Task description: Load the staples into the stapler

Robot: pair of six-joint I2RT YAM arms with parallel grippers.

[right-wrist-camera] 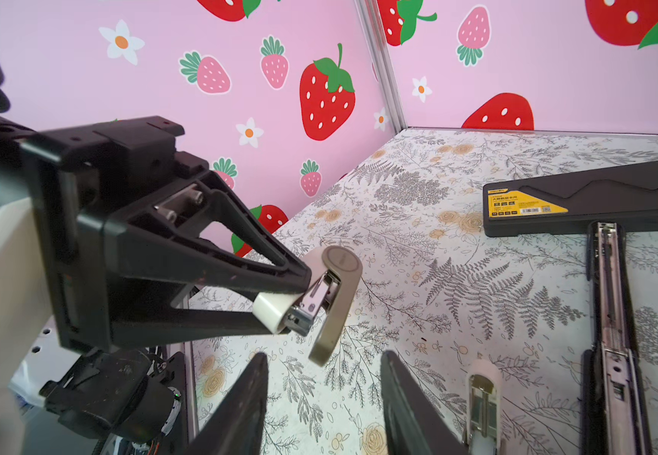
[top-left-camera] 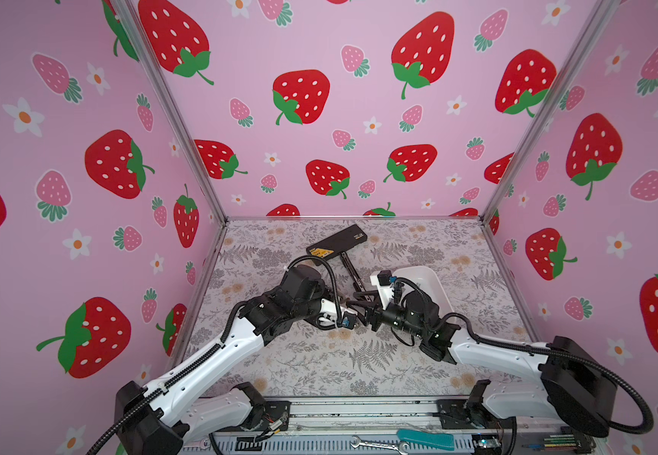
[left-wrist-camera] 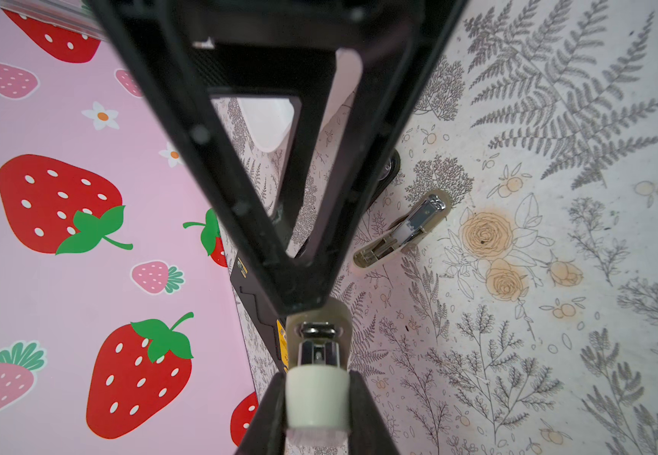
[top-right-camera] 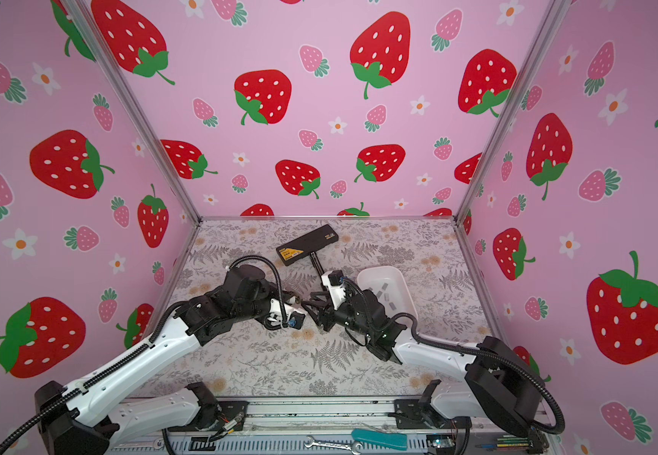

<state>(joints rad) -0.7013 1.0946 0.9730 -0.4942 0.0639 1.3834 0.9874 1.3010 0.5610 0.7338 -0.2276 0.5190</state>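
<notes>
Pincers face each other, tip to tip, above the middle of the floral-patterned table (top-left-camera: 319, 366). On the left, the left pincer (left-wrist-camera: 317, 346) is clenched on a small taupe stapler (right-wrist-camera: 339, 299) and holds it clear of the table. That stapler is hinged open, its taupe arm swung away from the shiny metal staple channel, and a white cap shows at the gripped end. Facing it, the right pincer (right-wrist-camera: 324, 366) is released: its two black fingers stand spread with nothing between them, and their tips are close to the free end of the taupe arm. Just beside the right pincer, a second small stapler (left-wrist-camera: 402, 232) lies on the table, also opened, with its metal channel showing. Farther back, near the rear wall, lies a long black box (top-left-camera: 337, 242) with a yellow label; an opened black stapler lies in front of it and points toward the front. On the right, partly behind the right arm, sits a white tray (top-right-camera: 378, 272). The staples (top-right-camera: 388, 297) lie inside it as several small grey strips, apart from all three staplers.
</notes>
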